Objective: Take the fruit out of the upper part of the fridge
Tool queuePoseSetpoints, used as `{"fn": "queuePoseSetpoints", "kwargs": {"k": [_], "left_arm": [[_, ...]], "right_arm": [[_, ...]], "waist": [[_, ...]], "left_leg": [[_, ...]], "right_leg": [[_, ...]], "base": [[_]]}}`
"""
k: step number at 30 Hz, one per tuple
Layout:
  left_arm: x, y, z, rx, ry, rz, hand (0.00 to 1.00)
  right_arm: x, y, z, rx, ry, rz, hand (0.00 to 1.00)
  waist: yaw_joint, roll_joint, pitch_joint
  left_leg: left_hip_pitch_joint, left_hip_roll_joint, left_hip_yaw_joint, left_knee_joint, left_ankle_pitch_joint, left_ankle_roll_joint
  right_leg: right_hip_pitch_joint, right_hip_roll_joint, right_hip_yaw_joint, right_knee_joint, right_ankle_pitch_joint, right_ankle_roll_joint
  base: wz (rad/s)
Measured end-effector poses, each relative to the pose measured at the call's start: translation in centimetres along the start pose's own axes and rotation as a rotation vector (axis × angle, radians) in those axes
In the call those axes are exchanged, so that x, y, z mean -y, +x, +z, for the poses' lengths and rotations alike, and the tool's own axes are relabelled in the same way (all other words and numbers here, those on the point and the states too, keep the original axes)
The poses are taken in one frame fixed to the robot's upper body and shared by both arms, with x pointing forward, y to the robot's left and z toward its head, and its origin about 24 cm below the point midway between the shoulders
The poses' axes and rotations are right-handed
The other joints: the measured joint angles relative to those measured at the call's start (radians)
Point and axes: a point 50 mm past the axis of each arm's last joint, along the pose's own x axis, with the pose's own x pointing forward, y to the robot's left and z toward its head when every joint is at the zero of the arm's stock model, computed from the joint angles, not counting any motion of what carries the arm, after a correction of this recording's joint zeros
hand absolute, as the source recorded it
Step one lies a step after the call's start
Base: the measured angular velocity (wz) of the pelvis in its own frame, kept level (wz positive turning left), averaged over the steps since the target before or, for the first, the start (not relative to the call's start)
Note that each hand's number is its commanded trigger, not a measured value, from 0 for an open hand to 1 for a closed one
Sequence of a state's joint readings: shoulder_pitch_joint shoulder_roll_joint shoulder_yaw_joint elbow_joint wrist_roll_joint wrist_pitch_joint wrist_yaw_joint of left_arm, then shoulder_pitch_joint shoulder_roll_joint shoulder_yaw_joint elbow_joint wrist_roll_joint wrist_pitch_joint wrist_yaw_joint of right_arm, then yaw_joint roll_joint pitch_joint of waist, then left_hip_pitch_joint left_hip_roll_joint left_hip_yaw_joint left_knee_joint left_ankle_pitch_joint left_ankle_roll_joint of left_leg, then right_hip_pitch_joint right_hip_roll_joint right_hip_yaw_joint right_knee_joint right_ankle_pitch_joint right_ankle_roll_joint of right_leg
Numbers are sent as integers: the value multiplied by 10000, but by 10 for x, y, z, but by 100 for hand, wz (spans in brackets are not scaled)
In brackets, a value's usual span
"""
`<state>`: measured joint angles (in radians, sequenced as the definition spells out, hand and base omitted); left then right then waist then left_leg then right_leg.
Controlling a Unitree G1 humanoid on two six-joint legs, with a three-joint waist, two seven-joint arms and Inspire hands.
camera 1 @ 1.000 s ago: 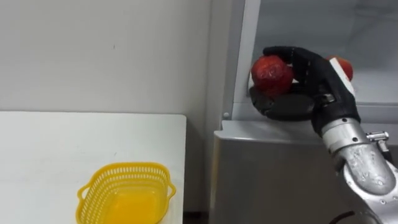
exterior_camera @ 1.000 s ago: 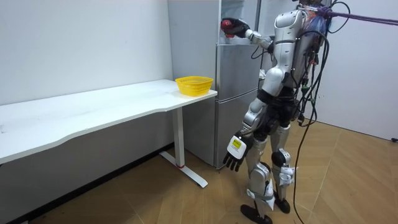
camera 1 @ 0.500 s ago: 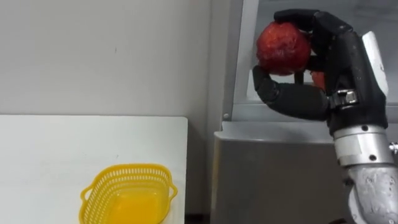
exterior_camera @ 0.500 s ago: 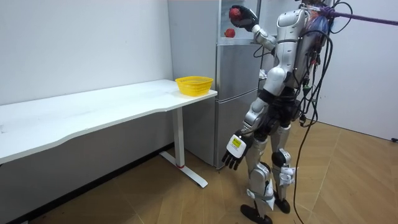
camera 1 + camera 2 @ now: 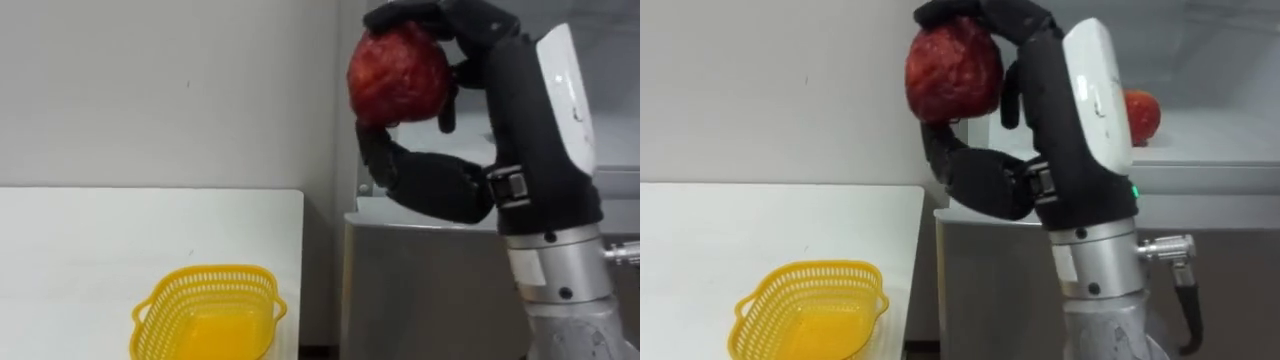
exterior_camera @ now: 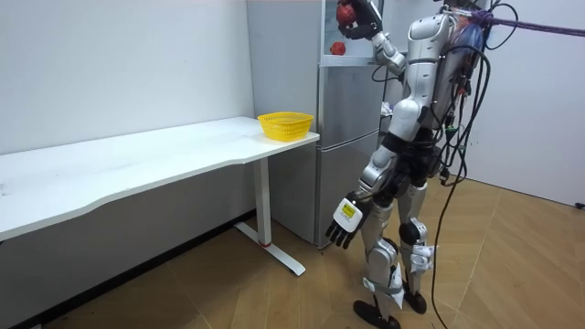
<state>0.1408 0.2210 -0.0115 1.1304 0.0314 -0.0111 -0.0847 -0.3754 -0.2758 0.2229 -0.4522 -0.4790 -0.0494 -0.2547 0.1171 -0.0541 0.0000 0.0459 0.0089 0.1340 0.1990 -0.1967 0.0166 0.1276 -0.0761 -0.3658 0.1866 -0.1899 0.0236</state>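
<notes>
**Right hand** (image 5: 530,100): raised high in front of the fridge. Fingers curl over the top of the fruit and the thumb is tucked beneath, so you have a closed grasp, not a pinch.

**Red pomegranate** (image 5: 400,75): the task's item. It sits in that grasp, clear of the upper compartment and just in front of it.

**Second red pomegranate** (image 5: 1142,115): on the upper fridge shelf (image 5: 1220,140), behind your wrist.

**Fridge, lower door** (image 5: 420,280): shut, directly under the forearm.

**Yellow basket** (image 5: 205,268): empty, on the white table (image 5: 80,250) near its fridge-side corner. It is well below and to the left of the fruit.

**Left hand** (image 6: 345,222): hangs by the thigh, fingers loose, holding nothing.

**Hazards, as judged:**
- Much of the pomegranate's left face is bare, so a quick swing leftward may roll it out past the fingertips. From there it would fall to the floor.
- Release from this height and the fruit may bounce out, or tip the light basket off the corner. Lower first.
- Drawing the arm back carelessly may clip the fridge frame or nudge the second pomegranate off its shelf.
</notes>
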Motion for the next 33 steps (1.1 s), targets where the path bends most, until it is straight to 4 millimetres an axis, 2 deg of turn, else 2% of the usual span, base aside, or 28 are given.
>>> {"fn": "queuePoseSetpoints", "kwargs": {"k": [2, 4, 7, 12, 14, 18, 23, 28, 31, 33], "left_arm": [[-5, -1, -1, 14, 87, 115, 0], [-12, -2, -4, -109, 206, 197, 0], [-14, -2, -2, -58, 249, 243, 0], [-13, -2, -7, -235, 258, 156, 0], [-13, -2, -9, -367, 256, 133, 0], [-13, -3, -12, -523, 246, 33, 0], [-14, -3, -14, -622, 293, -36, 0], [-14, -3, -14, -646, 391, -36, 0], [-14, -3, -13, -668, 424, -88, 0], [-14, -3, -12, -664, 452, -96, 0]], "right_arm": [[-4, -1, 3, 195, 25, 265, 100], [-8, -2, 6, 330, -17, 494, 100], [-10, -2, 6, 428, -173, 629, 100], [-13, -2, 3, 462, -745, 848, 100], [-20, -3, 0, 357, -823, 1141, 100], [-33, -7, -5, 156, -757, 1865, 100], [-38, -6, -10, 61, -921, 2201, 100], [-44, -1, -17, 89, -1428, 2620, 100], [-49, -5, -25, -73, -1953, 3015, 100], [-61, -12, -34, -380, -2047, 3751, 100]], "waist": [[16, -126, 39], [123, -293, 17], [272, -420, 46], [562, -434, 47], [577, -433, 50], [690, -461, 83], [822, -539, 145], [918, -576, 122], [1147, -602, 103], [1259, -643, 105]], "left_leg": [[-9, -2, -16, -11, 1, -1], [-6, -10, -28, -42, 0, -1], [-14, -32, -77, -39, -1, 1], [-29, -56, -233, -41, -8, 13], [-44, -53, -299, -23, -7, 11], [-86, -47, -345, -9, -2, 3], [-222, -67, -551, 47, -2, 4], [-345, -93, -699, 72, 1, 0], [-337, -106, -815, 83, 11, -9], [-328, -111, -879, 165, 16, -10]], "right_leg": [[2, 0, -70, -9, 0, 0], [-4, -2, -113, -13, 0, 0], [14, -13, -153, -14, 1, 1], [29, -22, -192, -17, 10, 17], [42, -13, -211, -18, 9, 17], [37, 0, -244, -25, 9, 18], [17, -9, -345, -20, 9, 18], [-13, -8, -481, -23, 9, 18], [-12, -3, -479, -24, 8, 20], [1, -6, -519, -31, 5, 24]], "base": [[4], [0], [5], [4], [7], [4], [11], [14], [6], [6]]}}
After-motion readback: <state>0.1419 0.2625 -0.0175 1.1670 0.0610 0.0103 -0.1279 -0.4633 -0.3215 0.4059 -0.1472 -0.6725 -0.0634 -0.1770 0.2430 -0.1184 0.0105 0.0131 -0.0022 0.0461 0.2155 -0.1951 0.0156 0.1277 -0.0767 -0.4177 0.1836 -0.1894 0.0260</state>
